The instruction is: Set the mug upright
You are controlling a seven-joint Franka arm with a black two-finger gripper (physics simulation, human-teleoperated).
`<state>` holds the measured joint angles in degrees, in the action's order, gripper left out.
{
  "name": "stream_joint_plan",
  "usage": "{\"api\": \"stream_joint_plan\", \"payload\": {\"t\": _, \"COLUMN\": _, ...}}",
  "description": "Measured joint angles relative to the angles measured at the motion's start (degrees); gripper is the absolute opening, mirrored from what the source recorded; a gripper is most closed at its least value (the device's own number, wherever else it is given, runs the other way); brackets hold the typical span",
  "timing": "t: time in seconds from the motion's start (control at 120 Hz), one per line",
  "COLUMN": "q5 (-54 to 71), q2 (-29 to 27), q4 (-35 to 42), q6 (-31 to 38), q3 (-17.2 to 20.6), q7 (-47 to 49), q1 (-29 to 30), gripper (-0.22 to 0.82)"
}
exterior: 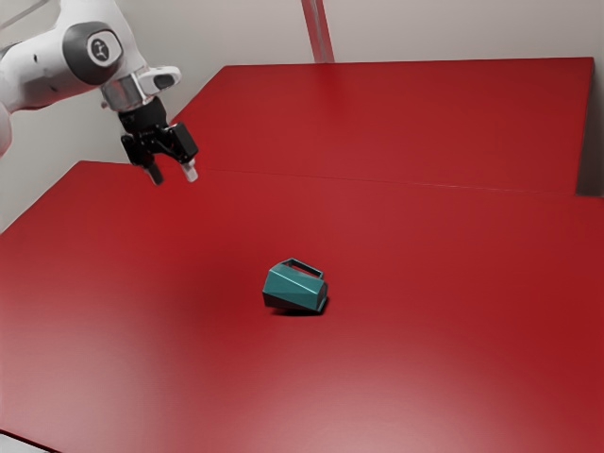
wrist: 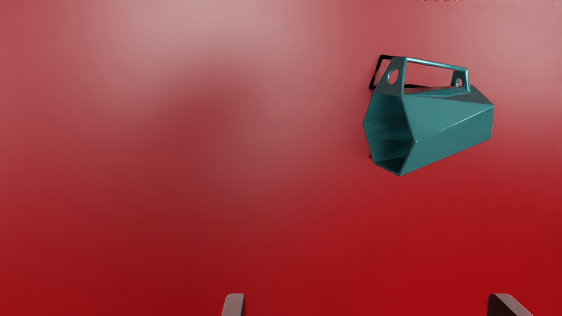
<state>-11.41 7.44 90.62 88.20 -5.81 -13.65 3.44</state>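
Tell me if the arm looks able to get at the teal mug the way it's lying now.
Probably yes: the open gripper hangs above the red table, and I see nothing between it and the mug, which lies on its side with its handle exposed.

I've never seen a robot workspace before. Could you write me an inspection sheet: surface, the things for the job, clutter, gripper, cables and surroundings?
Surface: red table, glossy, with a thin seam across it.
Job's things: teal mug lying on its side on the table, its open mouth and handle visible; not upright.
Clutter: nothing seen.
Gripper: black gripper above the table, away from the mug; jaws open and apart, holding nothing.
Cables: none identifiable; I cannot tell what the thin grey line at the exterior view's upper left is.
Surroundings: pale wall with a reddish strip.
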Motion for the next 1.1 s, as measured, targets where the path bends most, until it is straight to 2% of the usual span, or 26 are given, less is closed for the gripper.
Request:
{"api": "stream_joint_plan", "payload": {"t": 0.217, "q5": -12.45, "q2": -1.45, "q4": 14.08, "q6": 11.00, "q3": -0.68, "q7": -3.32, "q1": 0.08, "gripper": 0.60}}
{"api": "stream_joint_plan", "payload": {"t": 0.567, "q5": -25.48, "q2": -1.35, "q4": 28.59, "q6": 23.24, "q3": 0.05, "q7": -10.52, "q1": -0.73, "gripper": 0.60}}
{"api": "stream_joint_plan", "payload": {"t": 0.692, "q5": -29.63, "q2": -0.46, "q4": 29.80, "q6": 25.80, "q3": 0.14, "q7": -13.61, "q1": -1.04, "gripper": 0.60}}
{"api": "stream_joint_plan", "payload": {"t": 0.908, "q5": -37.48, "q2": 5.04, "q4": 29.67, "q6": 28.19, "q3": 0.67, "q7": -19.13, "q1": -2.36, "gripper": 0.60}}
{"api": "stream_joint_plan", "payload": {"t": 1.1, "q5": -40.84, "q2": 6.11, "q4": 29.75, "q6": 28.73, "q3": 1.79, "q7": -23.18, "q1": -3.06, "gripper": 0.60}}
